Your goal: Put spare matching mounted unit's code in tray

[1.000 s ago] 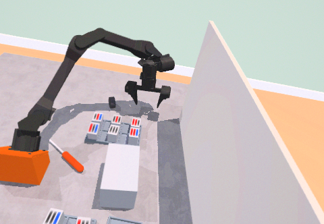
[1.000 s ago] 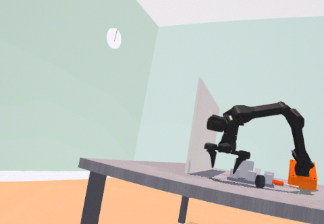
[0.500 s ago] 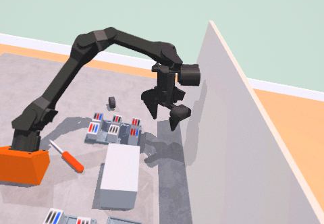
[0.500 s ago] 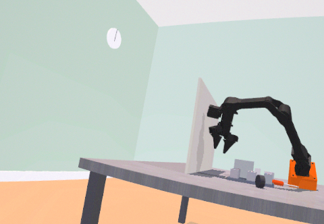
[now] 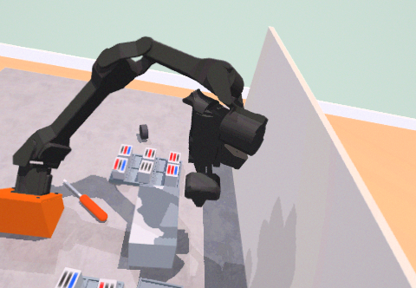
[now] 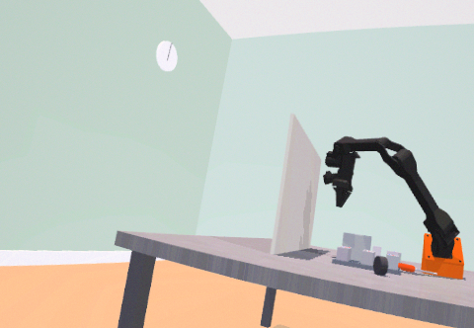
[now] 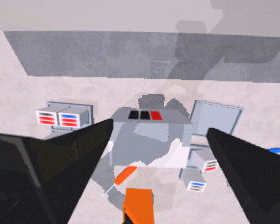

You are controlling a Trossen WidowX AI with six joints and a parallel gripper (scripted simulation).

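The black parallel-jaw gripper (image 7: 156,165) hung high over the grey table (image 6: 207,251), its fingers spread wide apart with nothing between them. It sat beside the tall pale upright panel (image 5: 295,158) and looked down on the mounted unit, a light grey rectangular block (image 7: 151,137). On the block's far face the wrist view showed a code strip (image 7: 144,115) of two black bars and one red.

This looked like the reading step: the arm was placed to inspect the code, and no spare had been touched. The spares, small grey blocks with striped labels (image 5: 147,164), sat in a cluster on a flat holder just beyond the unit in the top view, with more at the near edge (image 5: 69,278). A flat grey square tray (image 7: 216,117) lay right of the unit in the wrist view.

Next, the move would call for finding a black-black-red label; at this size I could not tell which spare carried it.
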